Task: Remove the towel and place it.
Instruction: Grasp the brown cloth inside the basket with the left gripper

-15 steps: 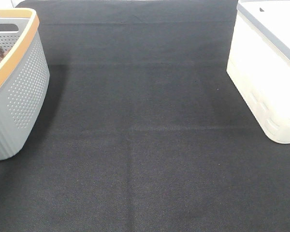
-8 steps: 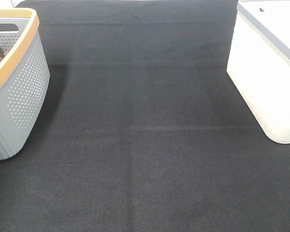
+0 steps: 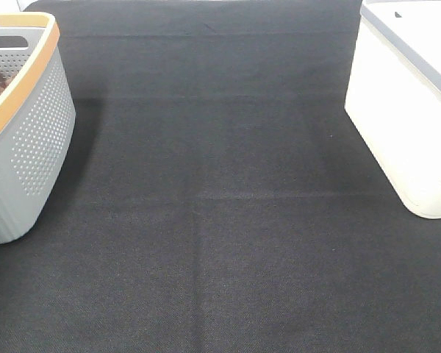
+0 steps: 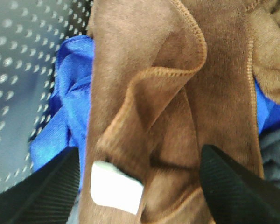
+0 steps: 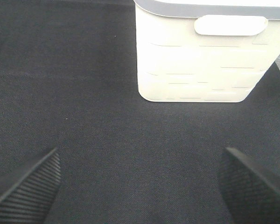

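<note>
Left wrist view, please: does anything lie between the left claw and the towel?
Nothing visible does. The towel lies uncovered right in front of the open left claw; blue cloth shows only at its sides.

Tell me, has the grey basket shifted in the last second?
No. The grey basket keeps the same gap to the white bin.
</note>
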You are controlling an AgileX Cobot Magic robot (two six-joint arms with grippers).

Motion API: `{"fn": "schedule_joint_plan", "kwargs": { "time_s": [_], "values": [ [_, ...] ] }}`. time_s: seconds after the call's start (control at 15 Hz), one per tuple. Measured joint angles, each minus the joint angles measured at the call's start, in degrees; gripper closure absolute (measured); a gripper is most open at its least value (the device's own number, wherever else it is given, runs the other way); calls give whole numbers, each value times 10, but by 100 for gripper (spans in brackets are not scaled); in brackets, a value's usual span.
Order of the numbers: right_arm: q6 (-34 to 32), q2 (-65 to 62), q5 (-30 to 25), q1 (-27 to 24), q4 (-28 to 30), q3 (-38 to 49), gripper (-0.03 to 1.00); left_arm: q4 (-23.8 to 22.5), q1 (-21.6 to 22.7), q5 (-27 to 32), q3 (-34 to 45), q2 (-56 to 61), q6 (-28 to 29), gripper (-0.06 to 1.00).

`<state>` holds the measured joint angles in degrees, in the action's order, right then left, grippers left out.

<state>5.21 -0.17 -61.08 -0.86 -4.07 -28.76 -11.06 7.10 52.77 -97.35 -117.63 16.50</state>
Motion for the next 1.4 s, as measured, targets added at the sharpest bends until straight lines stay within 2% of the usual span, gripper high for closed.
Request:
{"fn": "schedule_joint_plan", "kwargs": {
  "time_s": [0.33, 0.8, 1.0, 1.07, 1.33, 1.4],
  "values": [
    [0, 0, 0, 0, 0, 0, 11, 10, 0, -51, -1, -10, 0, 35],
    [0, 0, 0, 0, 0, 0, 11, 11, 0, -50, -1, -12, -26, 37],
    [0, 0, 0, 0, 0, 0, 11, 11, 0, -28, -6, -33, -26, 37],
    [0, 0, 0, 0, 0, 0, 11, 11, 0, -25, -11, -38, -26, 41],
    [0, 0, 0, 0, 0, 0, 11, 11, 0, -17, -41, -38, -34, 87],
    [0, 0, 0, 0, 0, 0, 11, 11, 0, -17, -41, -38, -34, 87]
  ]
}}
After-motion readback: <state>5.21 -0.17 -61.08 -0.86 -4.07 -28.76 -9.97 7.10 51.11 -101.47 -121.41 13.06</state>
